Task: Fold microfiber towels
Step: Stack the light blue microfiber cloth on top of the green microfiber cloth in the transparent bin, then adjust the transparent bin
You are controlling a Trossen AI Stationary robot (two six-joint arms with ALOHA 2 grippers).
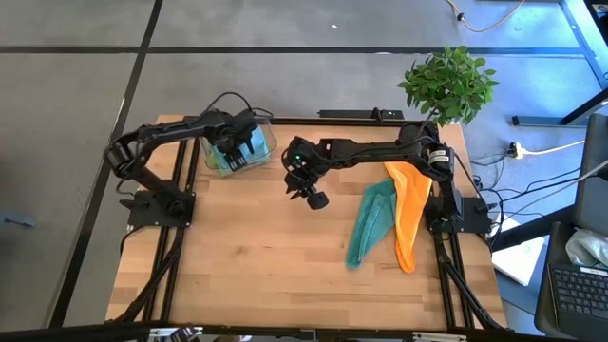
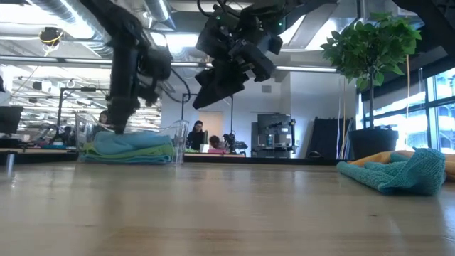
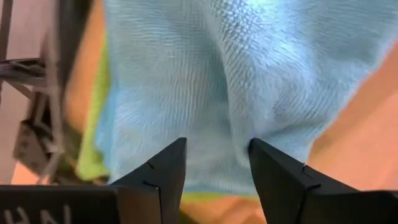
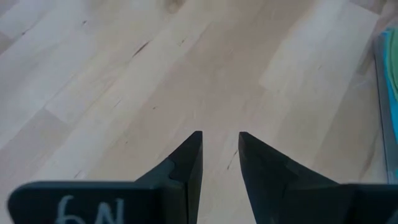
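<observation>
High view: the left gripper (image 1: 239, 144) reaches into a clear bin (image 1: 267, 144) at the back of the surface (image 1: 256, 266), fingers (image 3: 163, 171) apart over a light blue towel (image 3: 224, 81); a lime green towel (image 3: 93, 149) lies beneath, perhaps with others. The right gripper (image 1: 312, 196) hangs mid-surface, fingers slightly apart, holding nothing. A teal towel (image 1: 370, 223) and an orange towel (image 1: 408, 211) lie side by side at the right.
</observation>
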